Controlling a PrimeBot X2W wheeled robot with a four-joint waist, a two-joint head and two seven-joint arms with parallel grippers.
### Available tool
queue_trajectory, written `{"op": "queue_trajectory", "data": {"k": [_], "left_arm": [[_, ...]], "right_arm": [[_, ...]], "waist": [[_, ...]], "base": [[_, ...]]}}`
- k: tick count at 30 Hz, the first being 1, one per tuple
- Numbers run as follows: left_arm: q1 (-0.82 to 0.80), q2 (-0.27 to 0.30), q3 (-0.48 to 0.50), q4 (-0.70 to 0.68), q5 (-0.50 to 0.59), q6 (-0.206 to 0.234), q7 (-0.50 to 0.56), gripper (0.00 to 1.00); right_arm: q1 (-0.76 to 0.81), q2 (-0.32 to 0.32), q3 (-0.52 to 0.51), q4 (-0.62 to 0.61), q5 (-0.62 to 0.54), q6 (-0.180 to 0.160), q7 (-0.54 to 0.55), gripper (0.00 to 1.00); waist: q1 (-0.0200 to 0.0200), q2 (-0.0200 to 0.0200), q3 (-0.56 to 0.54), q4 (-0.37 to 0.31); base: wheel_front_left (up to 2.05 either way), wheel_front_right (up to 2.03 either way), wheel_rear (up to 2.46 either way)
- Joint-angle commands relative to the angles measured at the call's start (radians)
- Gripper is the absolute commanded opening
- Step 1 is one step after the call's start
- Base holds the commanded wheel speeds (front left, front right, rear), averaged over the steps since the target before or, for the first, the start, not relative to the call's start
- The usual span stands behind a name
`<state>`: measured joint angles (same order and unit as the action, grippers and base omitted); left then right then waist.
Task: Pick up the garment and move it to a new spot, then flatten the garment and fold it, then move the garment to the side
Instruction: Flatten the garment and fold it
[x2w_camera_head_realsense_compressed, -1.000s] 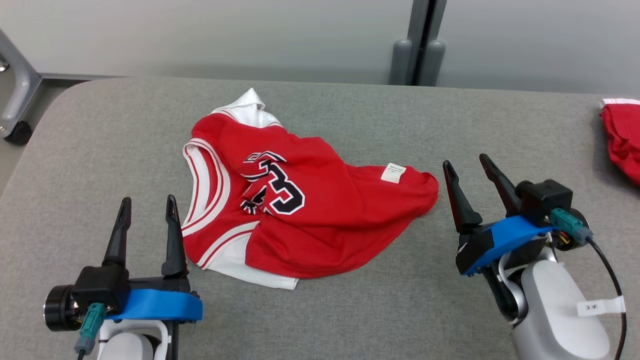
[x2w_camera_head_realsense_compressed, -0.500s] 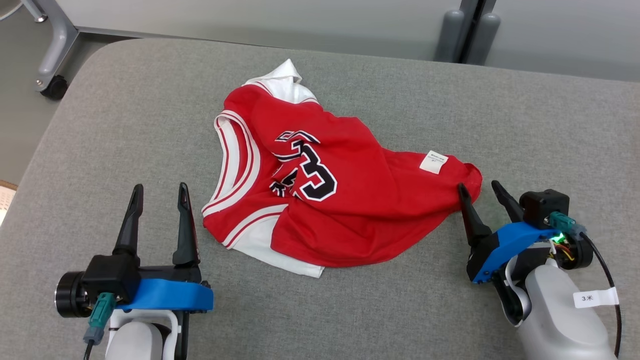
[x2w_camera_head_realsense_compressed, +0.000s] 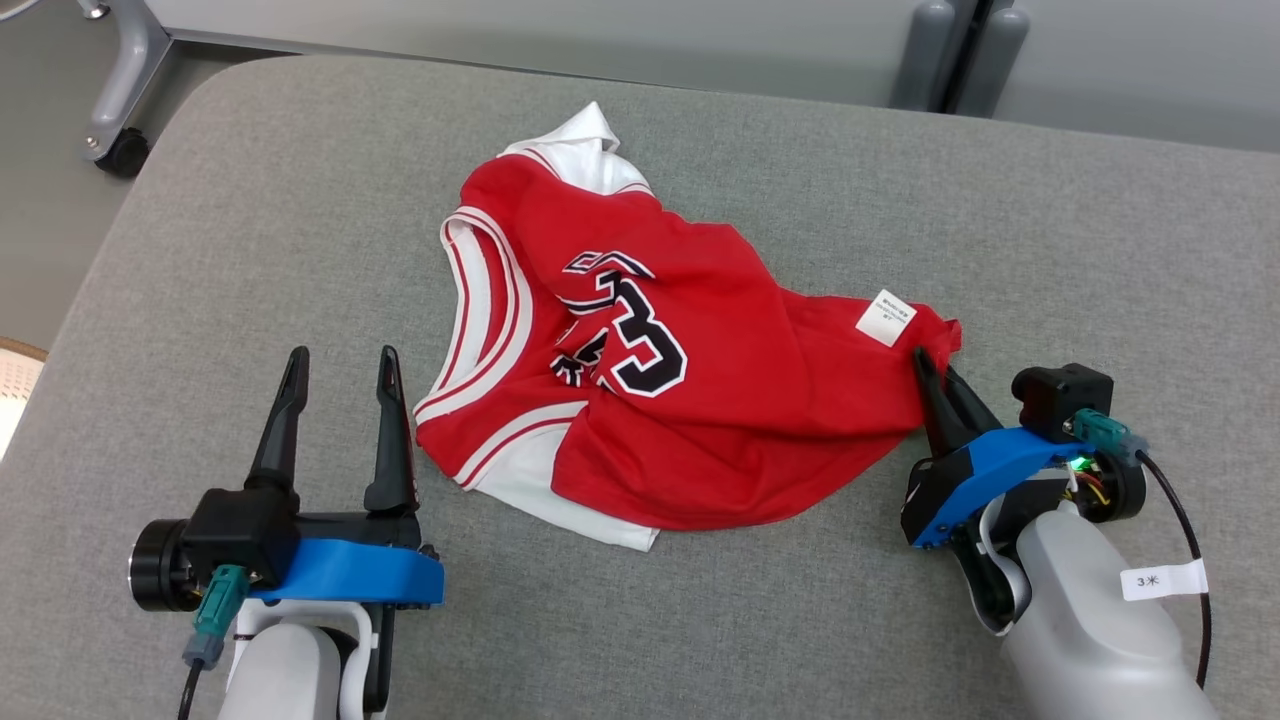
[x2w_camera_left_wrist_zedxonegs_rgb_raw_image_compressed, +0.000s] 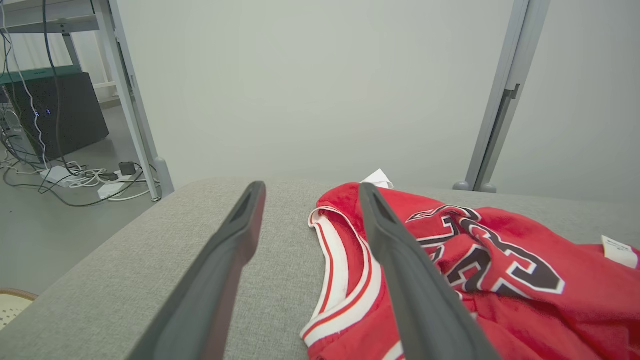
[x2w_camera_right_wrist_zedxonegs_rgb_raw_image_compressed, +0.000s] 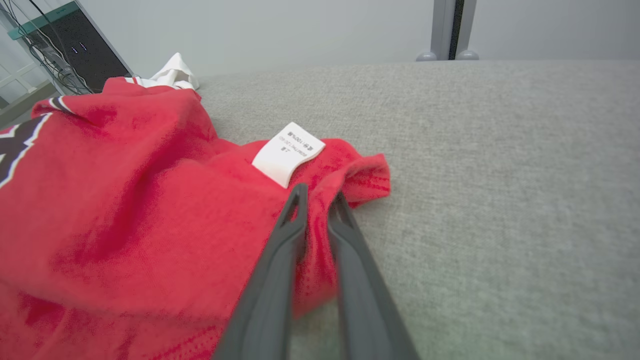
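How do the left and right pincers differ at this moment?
The left pincer stands wide open; the right pincer is nearly closed. The left pincer holds nothing, beside the striped edge of the jersey; the right pincer pinches its red corner near the label. Both have dark fingers on blue mounts.

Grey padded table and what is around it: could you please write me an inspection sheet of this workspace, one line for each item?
Surface: grey padded table, rounded corner, no stains seen.
Job's things: red basketball jersey, crumpled, number 23 facing up, white label showing near its right corner.
Clutter: nothing seen.
Tools: left tool open, close beside the jersey's white-striped edge; right tool closed on the jersey's corner just below the label.
Cables: black cable looping at the right wrist; loose cables on the floor.
Surroundings: grey wall, metal frame leg with a caster, black cabinet.
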<state>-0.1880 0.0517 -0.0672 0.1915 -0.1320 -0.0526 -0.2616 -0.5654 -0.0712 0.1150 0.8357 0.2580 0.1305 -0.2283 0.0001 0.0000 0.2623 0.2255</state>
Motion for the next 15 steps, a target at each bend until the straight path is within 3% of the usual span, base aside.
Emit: {"op": "queue_trajectory", "data": {"k": [1, 7, 15], "left_arm": [[-0.006, -0.002, 0.005, 0.002, -0.003, 0.005, -0.005, 1.0], [0.027, -0.002, 0.024, 0.015, 0.004, -0.002, -0.005, 1.0], [0.057, -0.002, 0.051, 0.025, 0.019, -0.016, -0.005, 1.0]], "right_arm": [[-0.007, -0.002, 0.006, -0.005, 0.005, 0.0, -0.008, 0.0], [0.037, -0.029, 0.066, -0.097, 0.045, 0.0, -0.031, 0.0], [0.102, -0.093, 0.119, -0.376, 0.095, 0.001, -0.031, 0.0]], "waist": [[-0.0001, 0.0, -0.006, -0.005], [-0.0001, 0.0, -0.057, -0.043], [-0.0001, 0.0, -0.127, -0.097]], "base": [[0.0, 0.0, 0.0], [0.0, 0.0, 0.0], [0.0, 0.0, 0.0]]}}
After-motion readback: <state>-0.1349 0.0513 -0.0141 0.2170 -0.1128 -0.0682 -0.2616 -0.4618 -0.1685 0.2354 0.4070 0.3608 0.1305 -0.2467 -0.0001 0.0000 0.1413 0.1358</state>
